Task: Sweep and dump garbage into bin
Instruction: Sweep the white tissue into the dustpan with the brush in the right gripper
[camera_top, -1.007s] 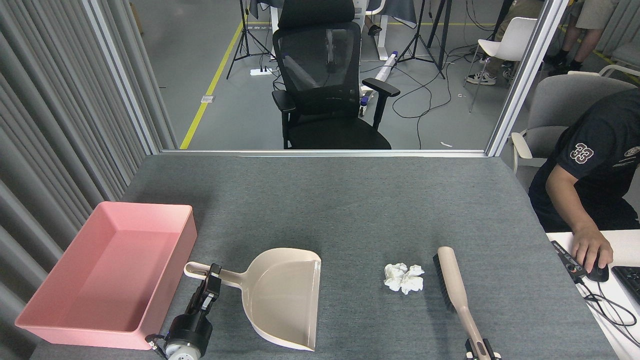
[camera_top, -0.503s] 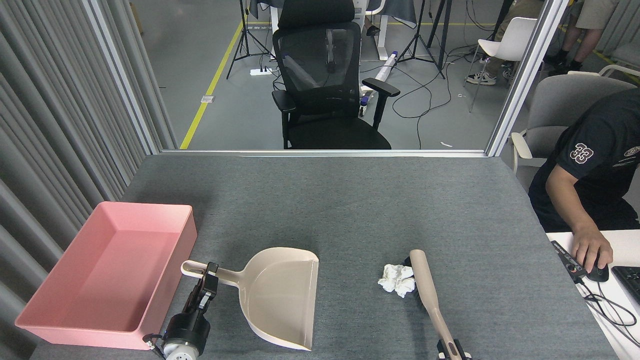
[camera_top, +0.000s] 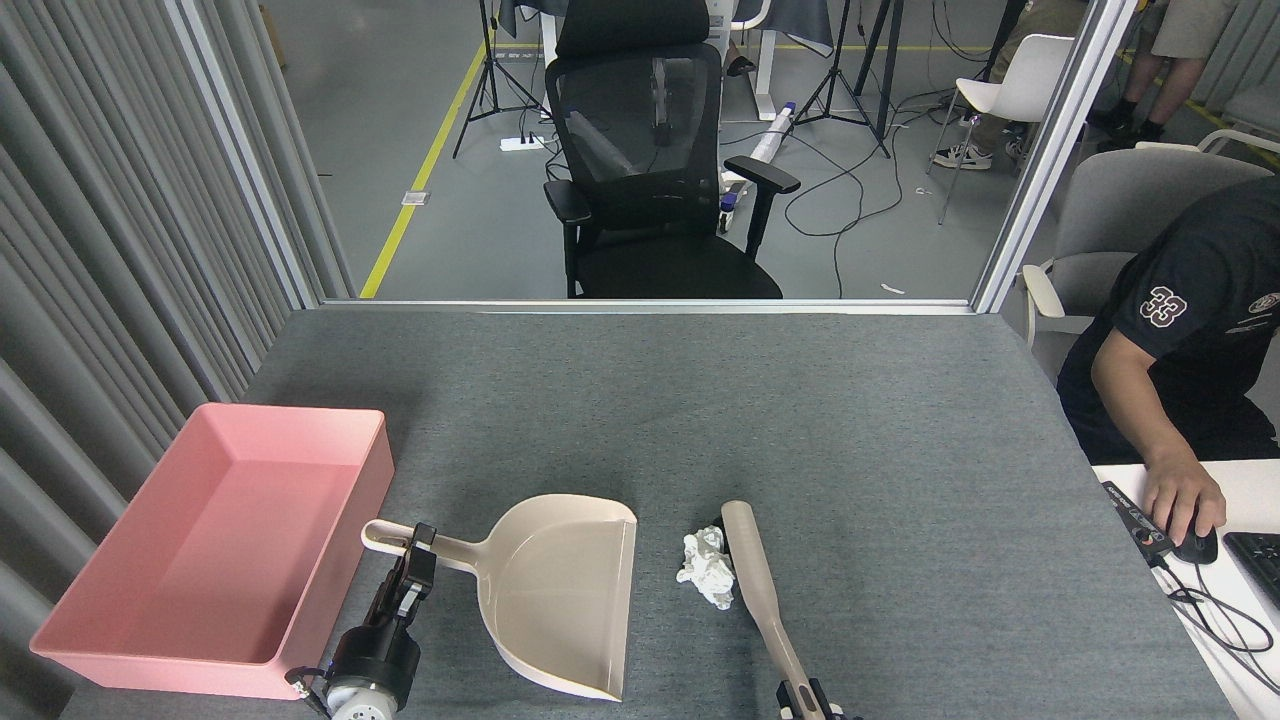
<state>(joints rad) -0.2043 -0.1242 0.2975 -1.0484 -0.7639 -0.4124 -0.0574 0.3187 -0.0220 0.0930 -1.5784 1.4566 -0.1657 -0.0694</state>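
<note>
A crumpled white tissue wad, the garbage, lies on the grey table between the beige dustpan and the beige brush. The brush head presses against the wad's right side. My right gripper is at the bottom edge, shut on the brush handle's end, mostly cut off. My left gripper grips the dustpan handle near its loop. The dustpan's open mouth faces right, a short gap from the wad. The pink bin stands at the left and holds nothing.
A person's hand rests on a mouse at a white desk on the right, beside a keyboard. A black office chair stands beyond the table's far edge. Grey slatted wall runs along the left.
The brush swept left, pushing the tissue wad from mid-right toward the dustpan's mouth. The right gripper followed left. The dustpan shifted slightly left early on, then held still.
</note>
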